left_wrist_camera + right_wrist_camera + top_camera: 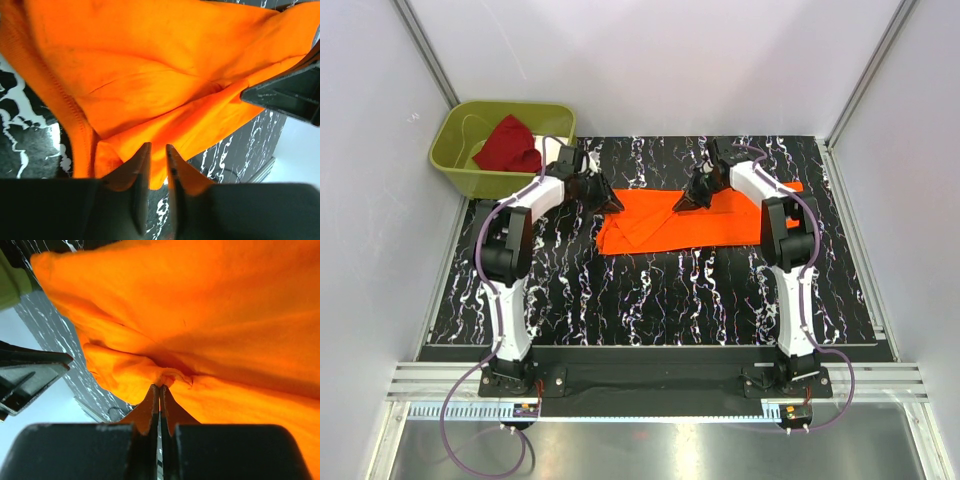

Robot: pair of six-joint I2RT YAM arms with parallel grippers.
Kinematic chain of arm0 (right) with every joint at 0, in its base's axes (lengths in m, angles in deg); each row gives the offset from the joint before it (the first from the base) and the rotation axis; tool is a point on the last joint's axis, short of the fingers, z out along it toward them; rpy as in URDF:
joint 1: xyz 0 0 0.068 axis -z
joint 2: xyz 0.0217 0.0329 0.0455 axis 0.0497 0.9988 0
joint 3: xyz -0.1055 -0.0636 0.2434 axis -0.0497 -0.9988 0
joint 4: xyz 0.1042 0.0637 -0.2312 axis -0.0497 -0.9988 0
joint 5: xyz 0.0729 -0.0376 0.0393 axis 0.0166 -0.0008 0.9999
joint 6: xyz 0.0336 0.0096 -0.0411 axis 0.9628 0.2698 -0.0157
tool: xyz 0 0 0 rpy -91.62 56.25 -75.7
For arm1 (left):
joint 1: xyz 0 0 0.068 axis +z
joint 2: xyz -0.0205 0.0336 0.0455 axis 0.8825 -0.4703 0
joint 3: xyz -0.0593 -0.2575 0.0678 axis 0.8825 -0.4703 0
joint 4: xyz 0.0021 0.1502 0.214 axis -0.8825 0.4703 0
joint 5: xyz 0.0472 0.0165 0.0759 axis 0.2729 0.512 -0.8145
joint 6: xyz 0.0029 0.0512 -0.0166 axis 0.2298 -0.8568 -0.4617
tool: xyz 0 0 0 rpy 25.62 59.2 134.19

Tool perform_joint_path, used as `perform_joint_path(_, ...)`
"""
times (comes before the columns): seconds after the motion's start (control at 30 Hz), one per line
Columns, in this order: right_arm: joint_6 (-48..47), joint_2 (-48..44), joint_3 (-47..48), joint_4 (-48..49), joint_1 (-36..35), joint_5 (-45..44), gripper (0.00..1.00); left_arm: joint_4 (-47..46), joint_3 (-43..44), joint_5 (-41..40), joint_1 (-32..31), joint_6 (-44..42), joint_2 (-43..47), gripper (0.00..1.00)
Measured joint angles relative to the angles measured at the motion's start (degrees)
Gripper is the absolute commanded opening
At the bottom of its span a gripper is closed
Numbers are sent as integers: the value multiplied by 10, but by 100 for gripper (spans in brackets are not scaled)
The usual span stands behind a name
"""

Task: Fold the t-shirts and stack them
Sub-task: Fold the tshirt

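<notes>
The orange t-shirt (690,220) lies partly folded in the middle of the black marbled table (650,300). My left gripper (610,200) is at its far left corner. In the left wrist view the jaws (156,147) stand a narrow gap apart with the orange cloth's (165,75) edge between the tips. My right gripper (682,203) is at the shirt's far edge, right of the left one. In the right wrist view it (160,386) is shut on a bunched pinch of orange cloth (200,315). The dark red t-shirt (508,145) lies crumpled in the bin.
The olive-green bin (455,165) stands at the table's far left corner, just behind my left arm. White walls close in the back and both sides. The right gripper's body shows in the left wrist view (287,95).
</notes>
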Motion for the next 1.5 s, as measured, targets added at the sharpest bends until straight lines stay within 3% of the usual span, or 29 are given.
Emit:
perform_joint_path(0.17, 24, 17, 13, 11, 6, 17, 9, 5, -8, -5, -8, -12, 12, 31)
perform_joint_path(0.23, 37, 28, 21, 19, 9, 23, 16, 8, -22, -10, -17, -24, 27, 26)
perform_joint_path(0.5, 27, 62, 81, -3, 25, 25, 48, 34, -100, -38, -37, -71, 103, 21)
perform_joint_path(0.7, -10, -33, -22, -18, 1, 16, 49, 47, -115, -50, -35, -82, 106, 16)
perform_joint_path(0.83, 10, -85, -100, 29, -47, 39, 47, 52, -115, -61, -35, -88, 104, 15)
perform_joint_path(1.0, 50, -86, -144, 84, -91, 70, 33, 55, -115, -81, -32, -96, 87, 15)
perform_joint_path(1.07, 69, -84, -153, 106, -95, 80, 32, 56, -115, -86, -31, -99, 78, 14)
perform_joint_path(1.5, 136, -56, -184, 182, -105, 93, 40, 56, -110, -102, -22, -103, 49, 14)
